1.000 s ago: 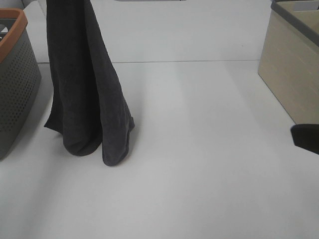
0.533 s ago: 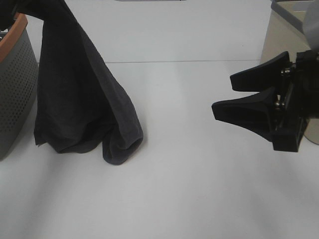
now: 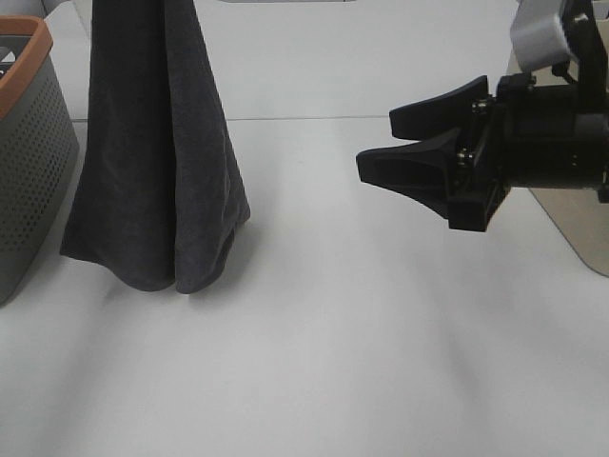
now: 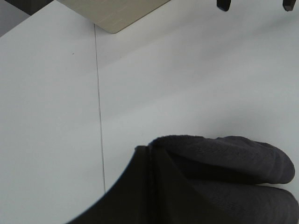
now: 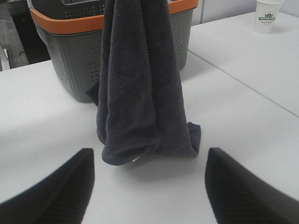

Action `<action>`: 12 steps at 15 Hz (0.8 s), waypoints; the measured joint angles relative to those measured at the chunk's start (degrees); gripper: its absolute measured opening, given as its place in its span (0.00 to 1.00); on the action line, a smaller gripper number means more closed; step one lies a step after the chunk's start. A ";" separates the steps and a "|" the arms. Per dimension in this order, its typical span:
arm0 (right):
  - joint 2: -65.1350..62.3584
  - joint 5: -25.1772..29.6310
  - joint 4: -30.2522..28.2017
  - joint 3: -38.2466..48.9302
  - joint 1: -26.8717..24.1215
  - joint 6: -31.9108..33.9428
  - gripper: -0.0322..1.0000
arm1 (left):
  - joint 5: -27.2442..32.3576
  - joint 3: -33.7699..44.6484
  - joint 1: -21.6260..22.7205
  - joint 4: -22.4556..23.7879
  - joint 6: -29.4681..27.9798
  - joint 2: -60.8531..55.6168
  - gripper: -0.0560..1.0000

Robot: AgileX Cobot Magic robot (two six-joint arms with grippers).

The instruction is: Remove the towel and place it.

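Observation:
The towel is a dark charcoal cloth hanging upright from above the exterior view's top edge, its lower end resting on the white table left of centre. My left gripper is out of the exterior view, above the towel. The left wrist view shows only the towel's folds close under it, and the cloth hangs from there as if held. My right gripper is open above the table on the right, pointing left at the towel, well apart from it. In the right wrist view the towel stands ahead between the two spread fingers.
A grey perforated basket with an orange rim stands at the left edge, just behind the towel. A beige box sits at the right, behind my right arm. A paper cup stands far off. A seam line crosses the table.
My right gripper came in from the right edge and moved left and up, jaws wide. The towel swung left, then back upright, its lower end dragging slightly left.

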 joint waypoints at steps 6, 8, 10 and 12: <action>11.57 -11.69 0.34 -11.80 13.18 0.00 0.68 | -5.10 0.00 0.00 -6.82 5.50 -0.29 0.05; 15.30 -12.32 0.34 -16.21 14.09 0.00 0.68 | -3.27 0.00 0.00 -8.14 6.93 -0.46 0.05; 17.88 -13.01 0.40 -19.25 14.09 0.00 0.68 | -0.74 0.00 0.00 -8.25 7.22 -0.52 0.05; 20.45 -13.41 0.40 -21.83 14.09 0.00 0.68 | 0.40 0.00 0.00 -8.25 7.22 -0.52 0.05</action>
